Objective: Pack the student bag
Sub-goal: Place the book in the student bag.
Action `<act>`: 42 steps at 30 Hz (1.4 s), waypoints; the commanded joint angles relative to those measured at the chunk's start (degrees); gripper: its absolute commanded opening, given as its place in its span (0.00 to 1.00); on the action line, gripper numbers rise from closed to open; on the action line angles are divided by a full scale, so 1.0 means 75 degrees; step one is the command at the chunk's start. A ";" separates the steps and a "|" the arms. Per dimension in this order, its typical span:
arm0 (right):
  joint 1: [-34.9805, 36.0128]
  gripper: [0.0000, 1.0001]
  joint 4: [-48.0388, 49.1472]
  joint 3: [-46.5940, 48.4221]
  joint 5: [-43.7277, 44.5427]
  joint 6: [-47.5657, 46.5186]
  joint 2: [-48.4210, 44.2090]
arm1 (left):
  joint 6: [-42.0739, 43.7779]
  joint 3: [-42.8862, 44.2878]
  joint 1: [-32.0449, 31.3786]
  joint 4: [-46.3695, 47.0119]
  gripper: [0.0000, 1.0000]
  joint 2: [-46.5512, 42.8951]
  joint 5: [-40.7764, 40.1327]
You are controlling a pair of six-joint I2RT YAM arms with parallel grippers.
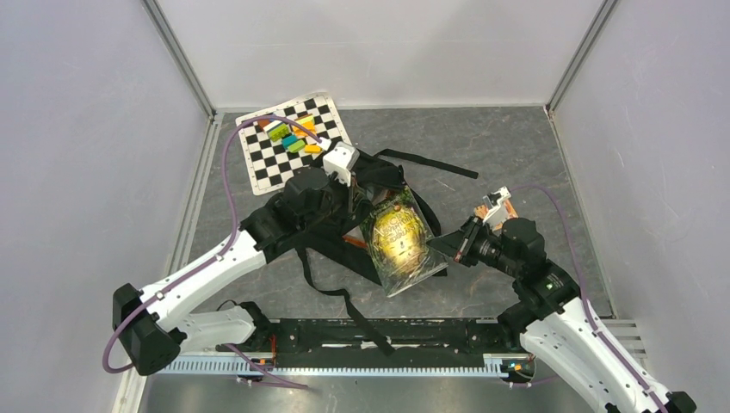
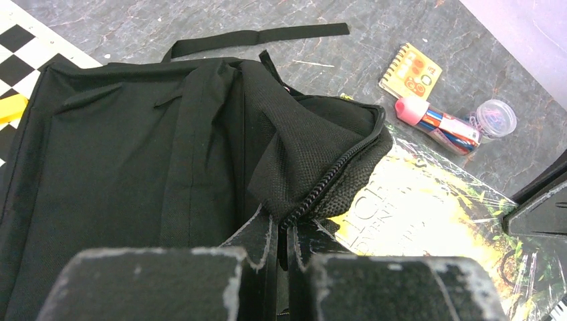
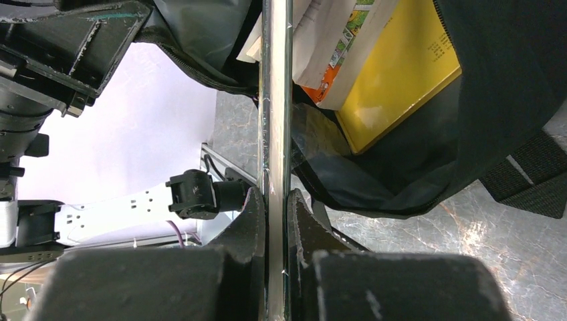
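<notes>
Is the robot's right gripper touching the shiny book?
Touching. The right wrist view shows the book's thin edge pinched between the two fingers of the right gripper, with no gap on either side.

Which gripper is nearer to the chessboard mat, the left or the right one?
Left. The left gripper grips the edge of the bag close to the chessboard mat; the right gripper holds the book beyond the bag, farther away.
</notes>
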 commanded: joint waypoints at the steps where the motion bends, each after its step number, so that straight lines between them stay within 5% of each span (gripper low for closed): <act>1: 0.0007 0.00 0.1444 0.0398 -0.0238 0.0467 -0.0012 | 0.0161 0.0126 0.0030 0.0953 0.02 -0.0468 -0.0035; 12: 0.0006 0.00 0.1136 0.0901 -0.0094 0.0358 -0.0053 | 0.0378 0.0145 0.0030 0.0780 0.02 -0.0618 -0.0628; 30: 0.0352 0.00 0.3262 -0.0895 0.0628 0.1028 0.0801 | 0.0250 -0.0079 0.0024 0.1325 0.02 -0.0539 0.0777; 42: 0.1024 0.00 0.5247 -0.0381 0.1196 0.0997 0.2943 | 0.0262 -0.0162 0.0027 0.1551 0.02 -0.0459 0.1518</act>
